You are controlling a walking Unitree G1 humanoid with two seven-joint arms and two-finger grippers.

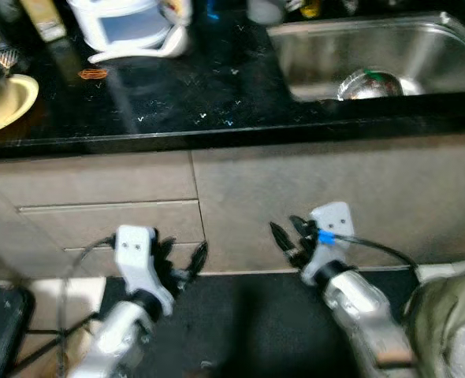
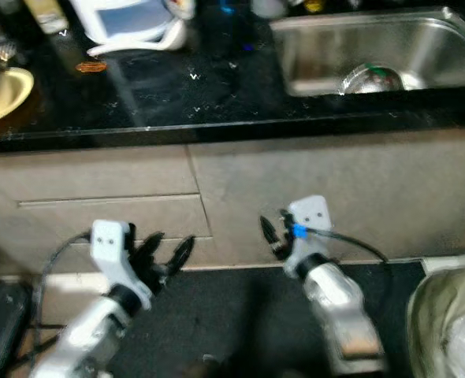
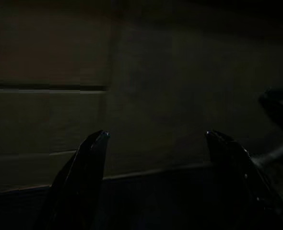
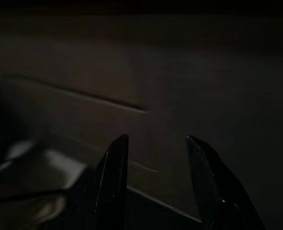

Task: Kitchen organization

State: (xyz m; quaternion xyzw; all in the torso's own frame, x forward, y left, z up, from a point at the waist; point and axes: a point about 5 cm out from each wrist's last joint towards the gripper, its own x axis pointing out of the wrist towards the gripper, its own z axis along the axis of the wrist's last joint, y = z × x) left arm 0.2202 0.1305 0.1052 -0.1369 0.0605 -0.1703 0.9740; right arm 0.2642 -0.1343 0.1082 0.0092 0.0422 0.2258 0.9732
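Observation:
A black countertop (image 1: 185,94) runs across the top of the left eye view. On it stand a white appliance (image 1: 126,24) and, at the far left, a yellow plate (image 1: 8,102). A steel sink (image 1: 311,59) at the right holds a steel bowl (image 1: 370,85). Both arms hang low before the beige cabinet fronts (image 1: 114,220). My left gripper (image 1: 184,253) is open and holds nothing, and so is my right gripper (image 1: 286,235). The dark left wrist view shows my left gripper (image 3: 156,139) spread wide toward the drawer fronts. In the right wrist view, my right gripper (image 4: 157,140) faces the cabinet.
A small orange item (image 1: 92,74) lies on the counter near the appliance, and a bottle (image 1: 43,20) stands at the back left. A black object (image 1: 0,323) sits on the floor at lower left. An olive cloth bulk (image 1: 449,315) is at lower right.

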